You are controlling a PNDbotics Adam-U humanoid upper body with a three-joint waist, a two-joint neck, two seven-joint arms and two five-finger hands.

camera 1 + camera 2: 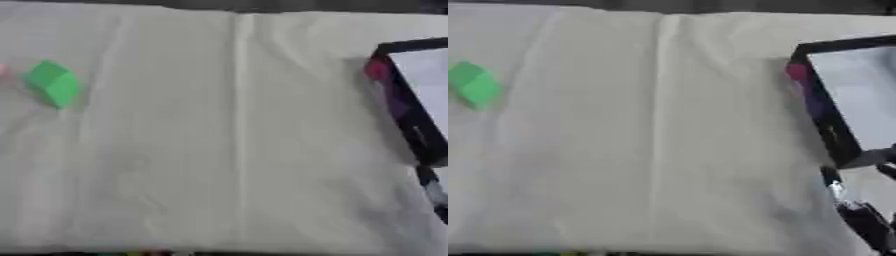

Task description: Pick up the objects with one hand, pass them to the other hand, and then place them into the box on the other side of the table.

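A green block (52,82) lies on the white cloth at the far left of the table, tilted, with nothing touching it. A black box (826,117) with a pale inside stands at the right edge, and red and purple patches show on its near wall. My right hand (866,222) shows as a dark blurred shape in the lower right corner, just below the box and far from the block. It holds nothing that I can make out. My left hand is out of view.
A white cloth (227,150) with a lengthwise crease covers the table. A small pink spot (3,70) shows at the left edge beside the green block. A dark strip runs along the far edge.
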